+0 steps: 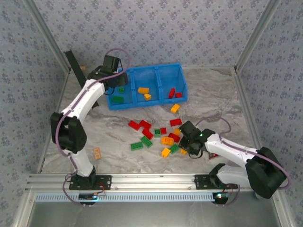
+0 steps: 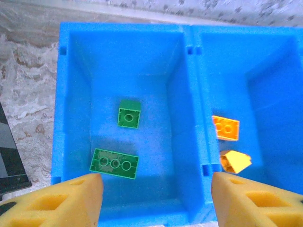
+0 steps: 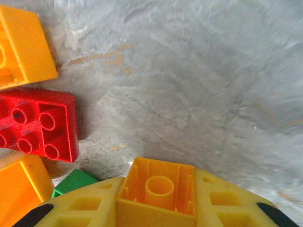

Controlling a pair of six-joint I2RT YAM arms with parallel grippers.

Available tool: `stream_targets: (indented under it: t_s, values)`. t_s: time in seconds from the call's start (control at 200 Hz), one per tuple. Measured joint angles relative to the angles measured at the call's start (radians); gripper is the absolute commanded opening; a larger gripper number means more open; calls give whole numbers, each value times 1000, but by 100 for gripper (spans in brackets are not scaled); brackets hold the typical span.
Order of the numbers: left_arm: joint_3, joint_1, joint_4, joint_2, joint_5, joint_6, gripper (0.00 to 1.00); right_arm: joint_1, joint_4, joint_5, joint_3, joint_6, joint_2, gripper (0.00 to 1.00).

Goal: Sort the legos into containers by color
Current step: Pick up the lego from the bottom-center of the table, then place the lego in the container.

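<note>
**Right tool** (image 3: 158,203): yellow padded fingers (image 3: 227,208) pinching a small orange-yellow plastic brick (image 3: 158,189), hollow underside towards the wrist camera, low over the grey marbled desk (image 3: 199,85).
- Touching the tool's left finger: corner of a green brick (image 3: 73,182), mostly hidden.
- Just left of the tool: red rectangular studded brick (image 3: 40,125), flat on the desk.
- Beside that: two more orange-yellow blocks, one ahead (image 3: 21,45), one nearer (image 3: 21,189).
- Left of the tool and ahead of it, in the top view: loose scatter of red, green and orange-yellow legos (image 1: 167,140), lying between the tool and the bin.

**Left tool** (image 2: 156,203): foam fingertips (image 2: 71,198) spread apart, nothing between them.
- Hanging above the left compartment (image 2: 156,80) of a bright blue rectangular plastic bin (image 1: 142,103).
- Directly beneath: small green square brick (image 2: 129,114) and long green studded brick (image 2: 114,163), apart, both on the compartment floor.
- Right of the tool, in the middle compartment (image 2: 265,94): two orange-yellow pieces, one flat (image 2: 225,127), one tilted (image 2: 235,161).
- Farther right, in the right compartment (image 1: 173,78): two red bricks (image 1: 174,93).
</note>
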Motion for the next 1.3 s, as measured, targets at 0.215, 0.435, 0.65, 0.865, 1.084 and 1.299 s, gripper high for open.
stream_targets:
  t_s: [0.215,0.435,0.65,0.865,1.084,1.299]
  values:
    - [-153,0,-41,-208,23,15,62,-71,-162,51,278,-233,32,29]
    - [-327,-21,-124,-409,31,27,62,-92,-182,100,629,-524,248,29]
    - [-504,-140,-196,-544,50,11,63,-69,-125,132,971,-788,535,29]
    - [-656,-178,-188,-586,99,-178,64,-31,-79,159,1268,-980,792,28]
    - [-771,-229,-129,-610,149,-389,65,-7,-73,173,1495,-1100,1008,28]
    - [-774,-316,-88,-579,157,-472,65,-4,-80,154,1627,-1161,1167,28]
